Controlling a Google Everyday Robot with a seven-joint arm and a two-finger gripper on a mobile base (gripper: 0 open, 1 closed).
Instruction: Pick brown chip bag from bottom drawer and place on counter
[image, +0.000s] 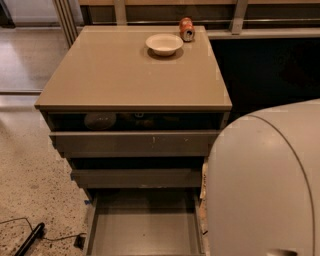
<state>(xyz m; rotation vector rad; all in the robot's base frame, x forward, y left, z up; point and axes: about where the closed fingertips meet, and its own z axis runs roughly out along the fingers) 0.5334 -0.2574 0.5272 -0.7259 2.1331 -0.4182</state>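
The counter (120, 75) is the glossy beige top of the drawer cabinet in the middle of the camera view. Below it the bottom drawer (142, 232) is pulled out, and the part of its flat floor that shows is bare. A thin cream, crinkly strip (204, 195) peeks out along the left edge of my white arm housing (265, 185), over the drawer's right side. It may be an edge of the brown chip bag, but I cannot tell. The gripper is hidden behind the arm housing.
A white bowl (164, 44) and an orange can (186, 29) stand at the counter's back edge. The top drawer (135, 142) and middle drawer (135, 177) are partly open, with a pale round object (100, 120) inside the top one. A black cable (30, 239) lies on the floor at lower left.
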